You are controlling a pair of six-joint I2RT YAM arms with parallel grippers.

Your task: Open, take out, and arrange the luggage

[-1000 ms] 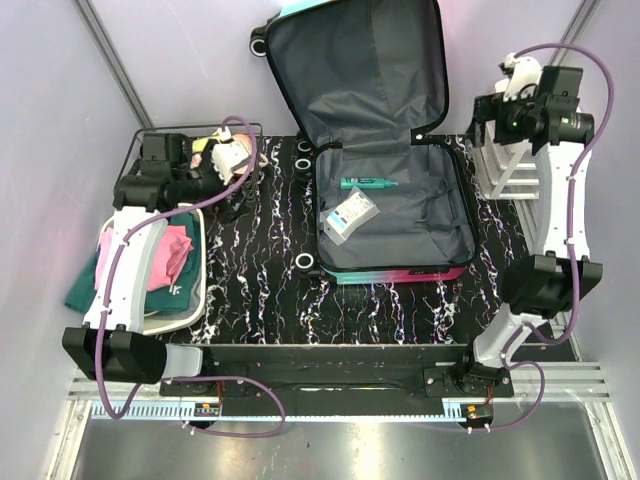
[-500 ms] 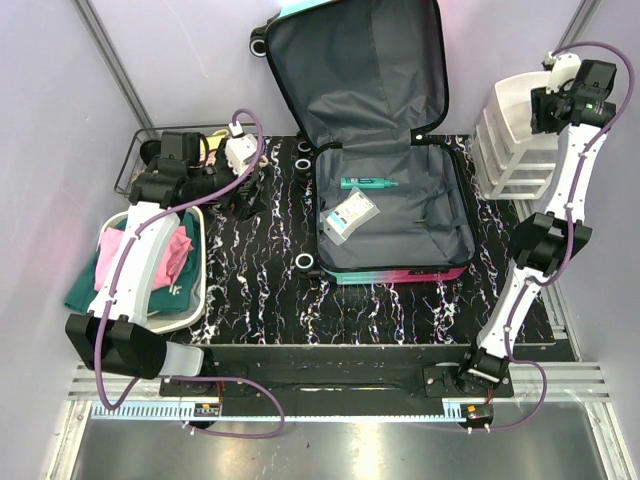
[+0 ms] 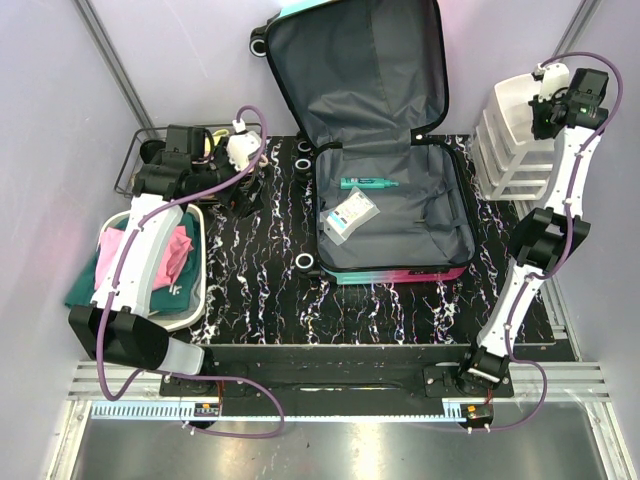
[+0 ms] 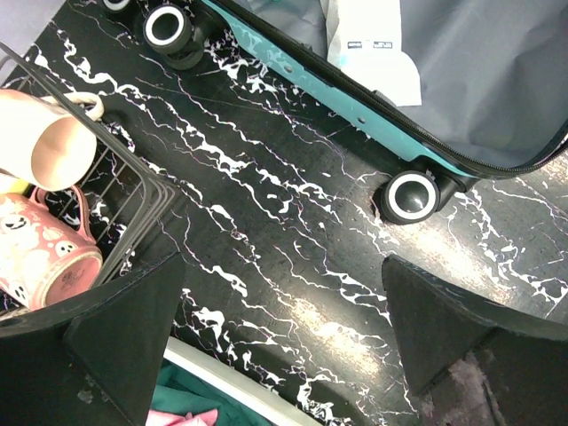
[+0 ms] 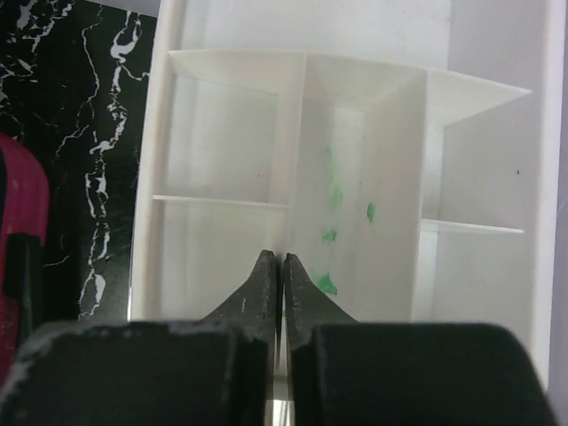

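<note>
The luggage (image 3: 395,225) lies open on the black marbled table, its lid (image 3: 360,70) leaning up against the back wall. On its grey lining rest a teal pen-like item (image 3: 365,184) and a clear packet (image 3: 352,215). My left gripper (image 3: 240,195) hangs open over bare table left of the luggage. In the left wrist view its fingers (image 4: 124,346) stand wide apart, with the luggage's teal edge (image 4: 355,102) and a wheel (image 4: 410,195) beyond. My right gripper (image 3: 545,105) is shut above the white drawer organizer (image 3: 515,140), fingertips (image 5: 266,275) together over a divider, nothing visible between them.
A wire basket (image 3: 135,165) at the back left holds a cream mug (image 4: 53,146) and a pink mug (image 4: 44,257). A white tub (image 3: 195,290) of pink and green clothing sits at the left. The organizer's compartments (image 5: 222,133) show green smears.
My right gripper has gone from open to shut while its arm sank and swung right over the organizer. The left arm shifted only slightly.
</note>
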